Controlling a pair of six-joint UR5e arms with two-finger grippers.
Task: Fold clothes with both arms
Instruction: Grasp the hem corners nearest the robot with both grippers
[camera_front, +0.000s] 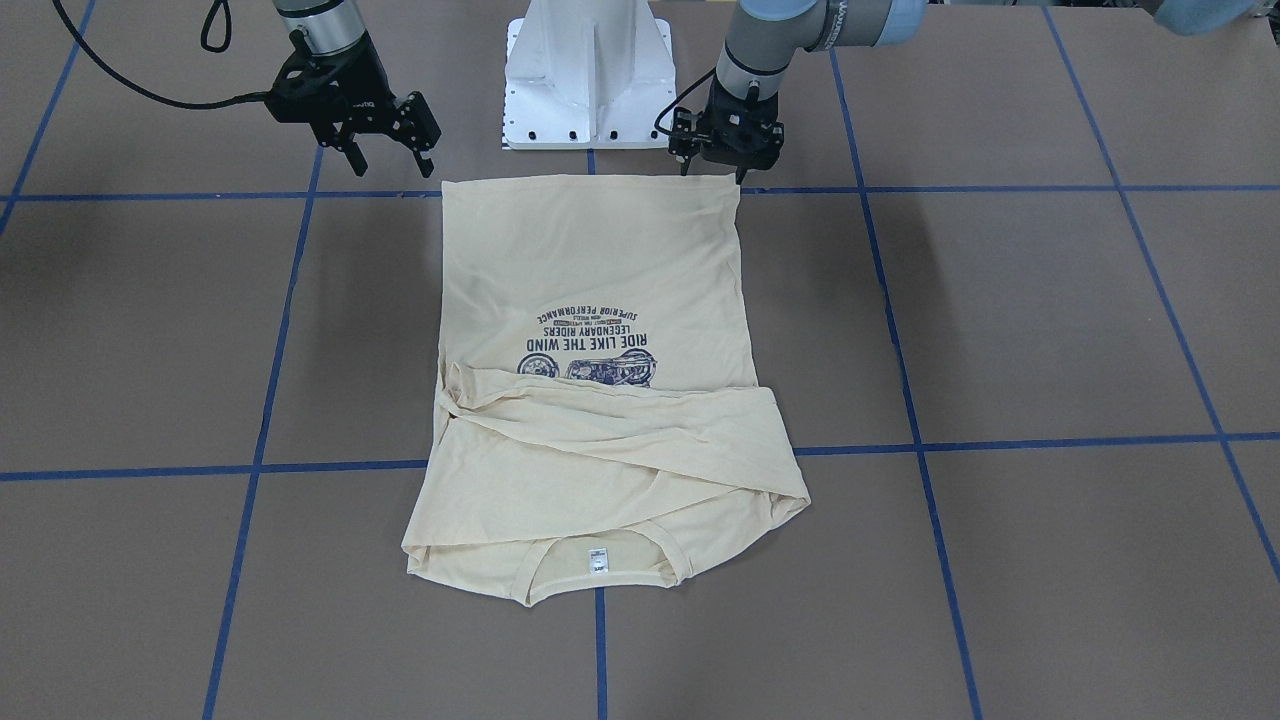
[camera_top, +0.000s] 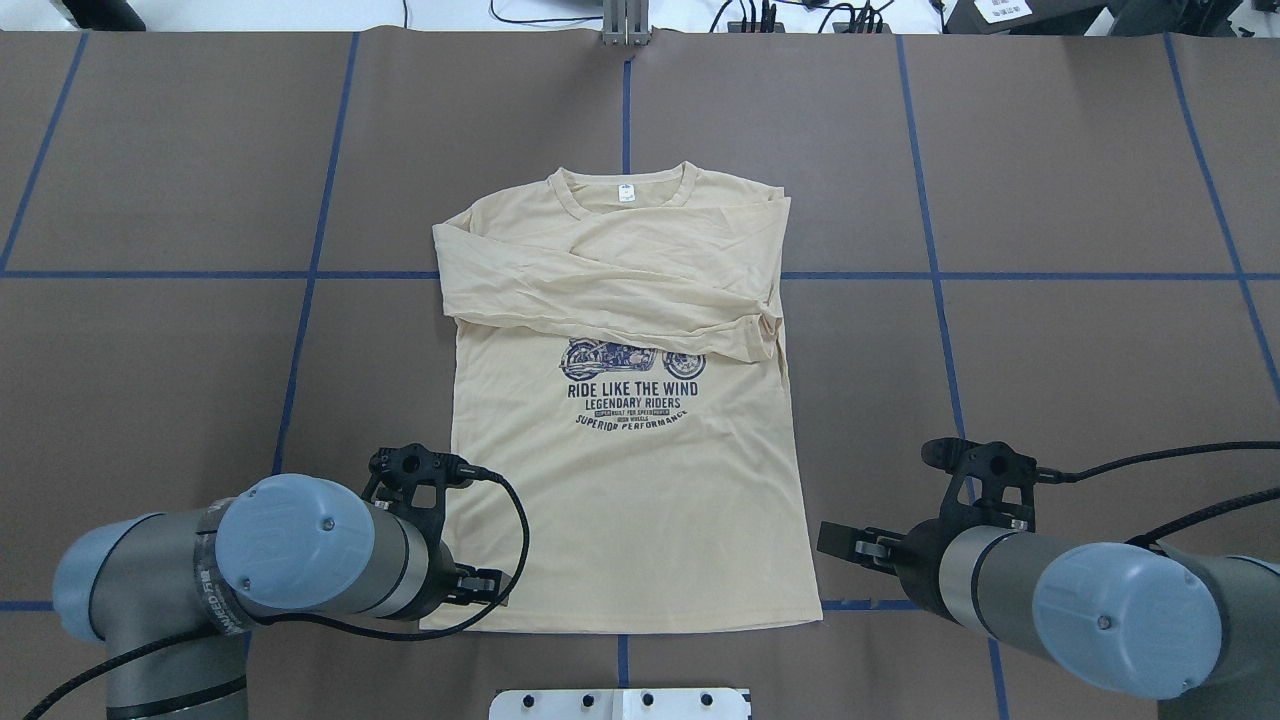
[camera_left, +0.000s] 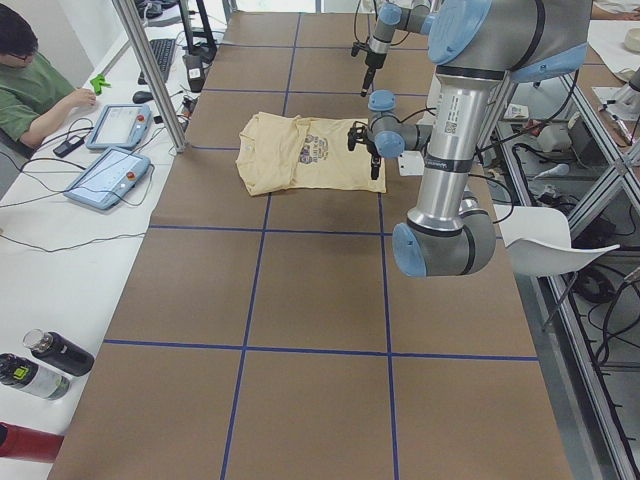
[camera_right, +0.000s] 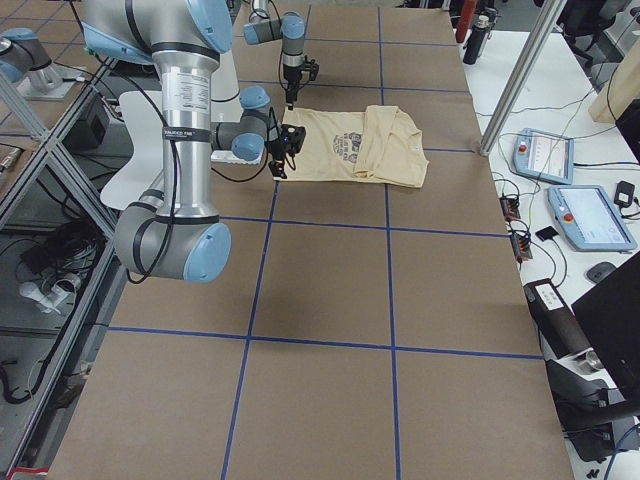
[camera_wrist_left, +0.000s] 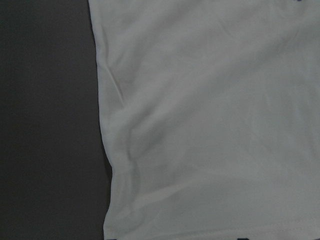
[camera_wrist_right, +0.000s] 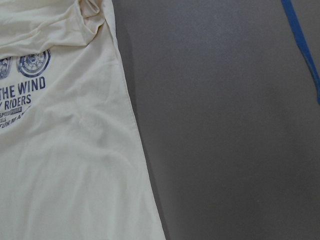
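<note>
We judged the fold to be roughly a third done. The T-shirt (camera_top: 620, 480) lay flat and print-up in the middle of the bench (camera_front: 1000, 320). In the overhead view its collar was toward the top of the frame and its hem toward the bottom. Both sleeves (camera_top: 610, 290) were already crossed over the chest, just above the motorcycle print (camera_top: 632, 385), with the neck label (camera_top: 626, 192) showing. The body had not been folded, so bringing the hem (camera_front: 590, 180) up toward the collar was left to do.

In the front-facing view the left tool (camera_front: 712, 168) stood right at the hem's corner, at upper centre-right of the frame. Its jaws looked parted, and the cloth beneath lay flat, so we took it to be holding nothing. The right tool (camera_front: 390, 160), at upper left of that frame, hung above bare bench, near the hem's other corner but clear of it. Its jaws were plainly wide apart and empty.

The bench was covered in matt brown sheet, marked into large squares by blue tape lines (camera_front: 260, 400), with the white pedestal base (camera_front: 590, 70) at the top edge. In the side views we saw a white desk running along the bench. On it were control tablets (camera_left: 120, 125) and bottles (camera_left: 40, 365), and an operator in green (camera_left: 30, 80) sat there. Part of the robot's own white stand showed behind the arms.
</note>
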